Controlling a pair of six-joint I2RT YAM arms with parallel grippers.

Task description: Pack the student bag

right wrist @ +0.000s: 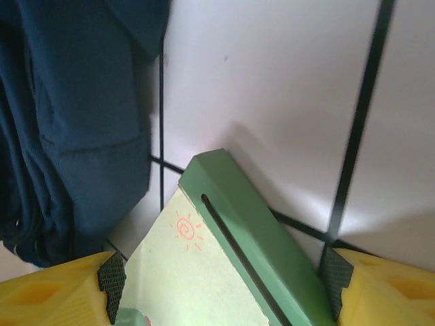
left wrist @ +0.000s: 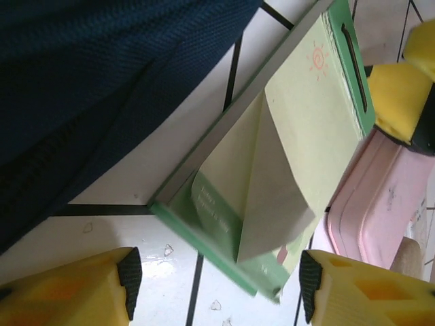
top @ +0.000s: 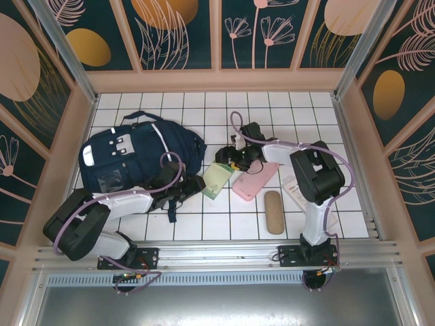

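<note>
Left claw (left wrist: 219, 282) hung spread, green notebook (left wrist: 292, 136) just ahead; right claw (right wrist: 224, 278) straddled its top, grip unclear. Student bag (top: 139, 156), left of both, looked soft, floppy; probably best gripped at its top loop.

The left pincer (left wrist: 219, 275) stands partly open, its yellow fingers (left wrist: 81, 288) with black pads low at either side. Ahead of it lies a green notepad (left wrist: 306, 136) with a pale cover and an orange sun, its near corner reaching in between the jaws. It seems tilted, one long edge raised, though that is hard to judge. Ahead to the left is the navy student bag (left wrist: 88, 81). To the right, a pink case (left wrist: 380, 197) sits just beside the notepad. Beyond the case, the yellow right pincer (left wrist: 391, 95) meets the notepad's far end. White tiled counter (left wrist: 136, 170) lies beneath.
</note>
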